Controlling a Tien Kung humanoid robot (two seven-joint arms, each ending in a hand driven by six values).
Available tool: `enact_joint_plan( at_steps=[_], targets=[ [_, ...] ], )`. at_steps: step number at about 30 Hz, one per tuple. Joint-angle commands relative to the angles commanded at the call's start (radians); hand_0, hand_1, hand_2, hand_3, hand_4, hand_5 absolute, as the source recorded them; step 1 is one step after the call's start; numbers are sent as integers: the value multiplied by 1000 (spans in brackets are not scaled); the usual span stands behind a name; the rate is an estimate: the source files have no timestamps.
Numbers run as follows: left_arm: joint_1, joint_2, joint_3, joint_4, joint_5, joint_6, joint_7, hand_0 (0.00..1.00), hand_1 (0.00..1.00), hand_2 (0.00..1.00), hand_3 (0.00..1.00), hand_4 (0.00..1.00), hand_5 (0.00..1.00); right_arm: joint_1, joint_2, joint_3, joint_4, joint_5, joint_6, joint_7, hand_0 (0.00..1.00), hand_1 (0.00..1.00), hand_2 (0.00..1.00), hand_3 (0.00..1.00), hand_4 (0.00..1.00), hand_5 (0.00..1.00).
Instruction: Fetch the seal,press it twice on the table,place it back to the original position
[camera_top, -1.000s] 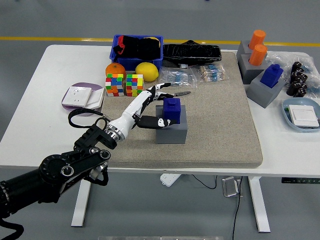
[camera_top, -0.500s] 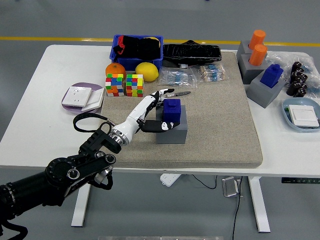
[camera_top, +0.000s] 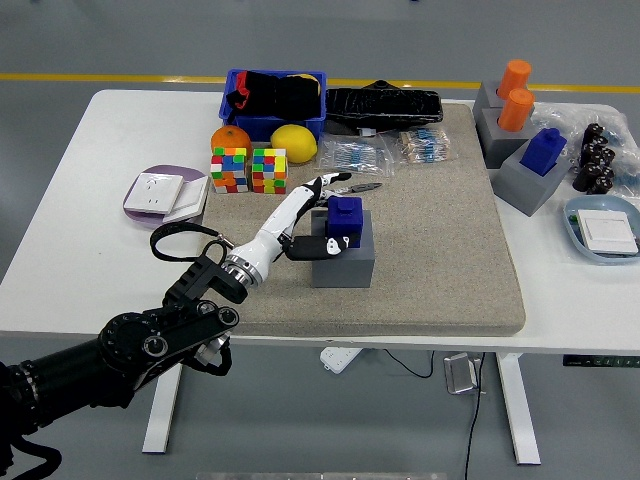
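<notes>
The grey stand (camera_top: 343, 262) sits left of centre on the beige mat (camera_top: 440, 250), and everything turns on it. The blue seal (camera_top: 345, 217) stands upright in its top, long axis vertical. The left hand (camera_top: 305, 215) lies just beside the stand's left face, so the seal is directly to the hand's right; thumb low near the stand's front, fingers (camera_top: 322, 185) reaching past the seal's far side. They look spread around it, not clamped, I'd say. No right arm shows. No writing on the seal or stand is legible from here.
</notes>
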Motion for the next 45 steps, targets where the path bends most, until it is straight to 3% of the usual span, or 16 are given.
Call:
enact_joint_plan(
  at_steps=[5,6,11,12,21,25,33,38,45],
  targets=[
    [-5,-3,3,9,2,9,-1,840,613,584,852,643,2,0,-1,-2,0,0,0,0,836,765,755,699,761,369],
    [-7,-5,4,11,0,13,-4,835,578,535,836,600,2,1,0,-1,0,0,0,0,837,765,755,699,761,368],
    [-11,-7,3,14,-6,27,-17,835,578,535,836,600,2,2,0,1,0,0,-1,1,837,765,755,699,761,368],
    [-12,-8,3,14,-10,31,-22,819,557,492,815,597,2,2,0,1,0,-1,-1,1,837,765,755,699,761,368],
    [-11,-1,0,1,-21,30,-36,822,557,488,807,598,2,0,1,2,0,0,-1,1,837,764,755,698,760,368],
    [-10,13,-24,-23,-15,32,-39,825,557,486,805,583,2,-1,1,4,0,-1,-1,1,837,764,755,699,760,367],
    [2,72,-132,-88,23,39,-54,825,558,486,803,584,2,-2,3,6,0,-3,-1,0,836,764,755,698,760,368],
    [8,89,-171,-31,18,43,-69,827,561,488,805,585,2,-3,4,9,-1,-3,-1,0,836,764,755,698,761,369],
    [23,86,-164,80,-26,59,-104,828,562,489,804,592,2,-3,6,8,-1,-2,-1,0,836,765,755,698,760,368]
  ],
)
